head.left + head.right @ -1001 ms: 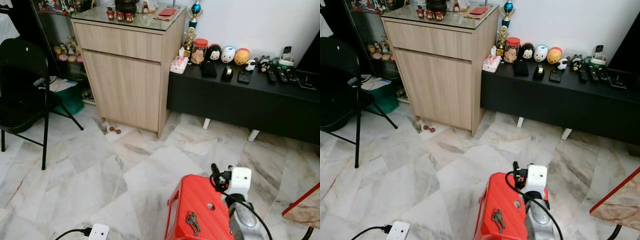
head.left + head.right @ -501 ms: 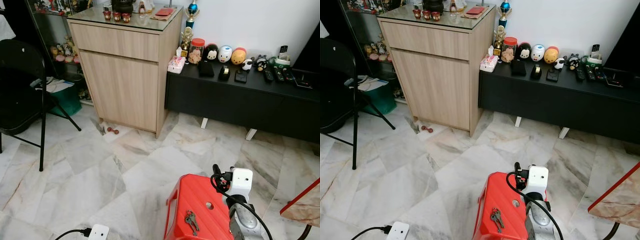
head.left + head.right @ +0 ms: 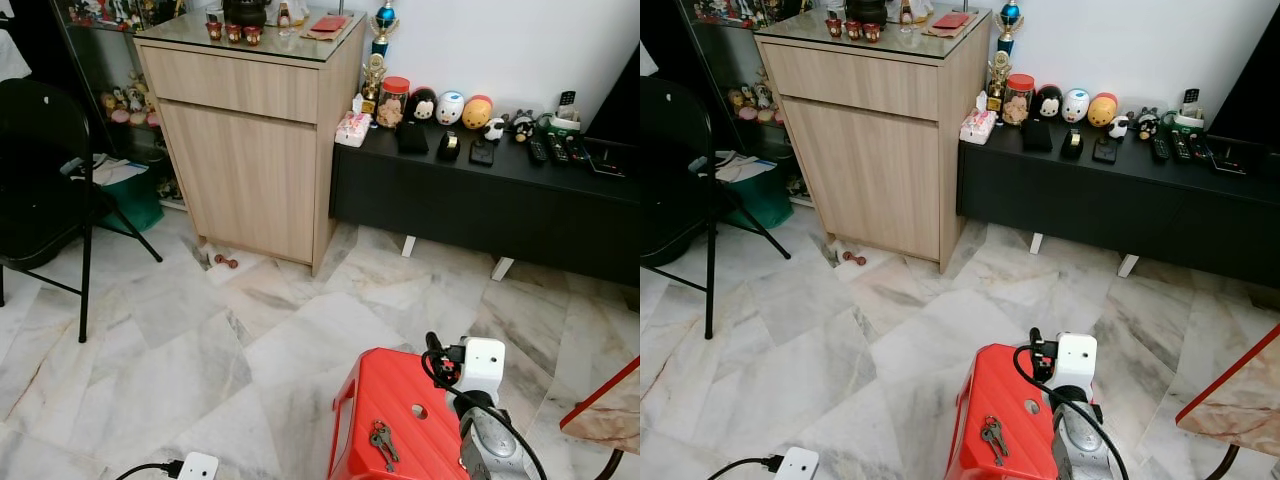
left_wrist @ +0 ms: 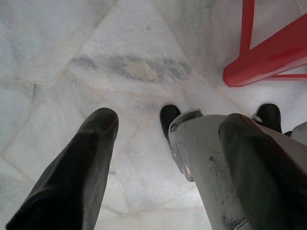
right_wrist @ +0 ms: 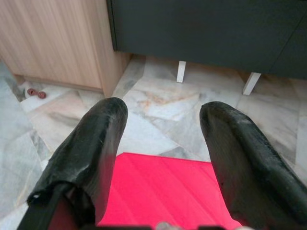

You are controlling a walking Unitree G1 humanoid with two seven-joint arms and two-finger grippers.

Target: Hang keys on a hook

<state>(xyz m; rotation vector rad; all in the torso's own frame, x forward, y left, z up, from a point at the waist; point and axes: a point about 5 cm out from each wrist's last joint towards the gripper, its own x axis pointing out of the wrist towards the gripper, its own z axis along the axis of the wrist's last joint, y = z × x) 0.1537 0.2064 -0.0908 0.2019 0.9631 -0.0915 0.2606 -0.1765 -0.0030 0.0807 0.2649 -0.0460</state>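
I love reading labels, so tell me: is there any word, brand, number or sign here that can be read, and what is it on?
No text can be read in these pictures.
Red-lidded clear jar on the low black cabinet: any label is too small to read.
Pink tissue packet: print too blurred to read.
Black remote controls: buttons too small to read.
Red plastic stool with the bunch of metal keys: no markings can be made out.

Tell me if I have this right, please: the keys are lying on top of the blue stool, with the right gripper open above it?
Not quite: the stool is red, not blue, as the left eye view shows. The rest holds: the keys lie on top of it, and the right gripper is open above it.
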